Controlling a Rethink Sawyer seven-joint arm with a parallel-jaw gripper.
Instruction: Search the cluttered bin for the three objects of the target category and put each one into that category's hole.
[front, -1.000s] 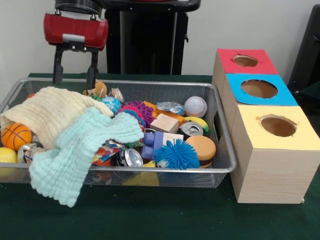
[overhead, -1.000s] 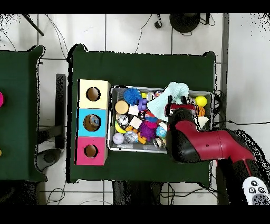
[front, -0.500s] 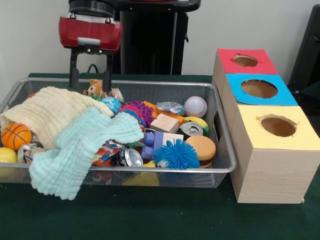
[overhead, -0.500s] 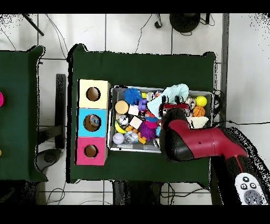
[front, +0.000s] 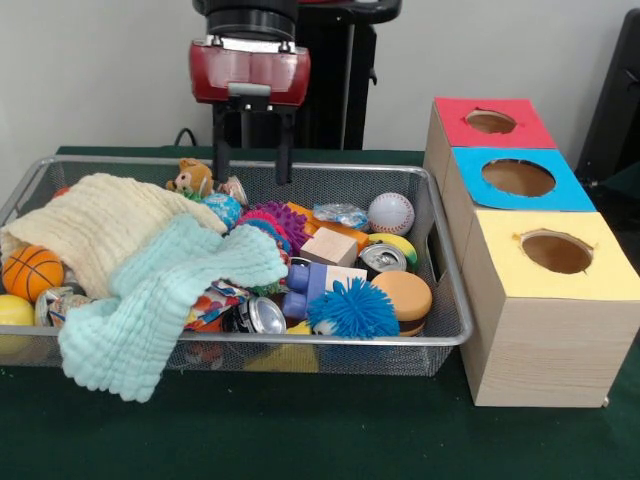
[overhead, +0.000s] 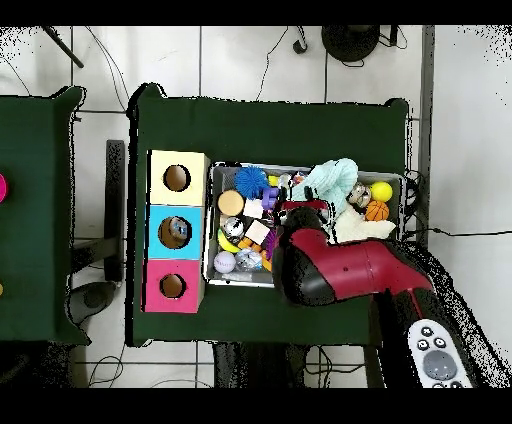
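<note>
Bin wire mesh, landmark. Cloths drape bin's left half over front rim; soft, snag risk. Boxes just right of bin, holes up. Target category unknown; baseball at bin's back right looks hard, round: grip across middle. Gripper above bin's front middle, fingers apart, empty, clear room around.

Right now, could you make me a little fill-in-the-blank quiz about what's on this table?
1. The box nearest the camera has a ____ top.
2. The gripper hangs over the wire bin, fingers ____.
3. The mint cloth drapes over the bin's ____ rim.
4. The baseball lies inside the ____.

Missing words: yellow; open; front; bin
</note>
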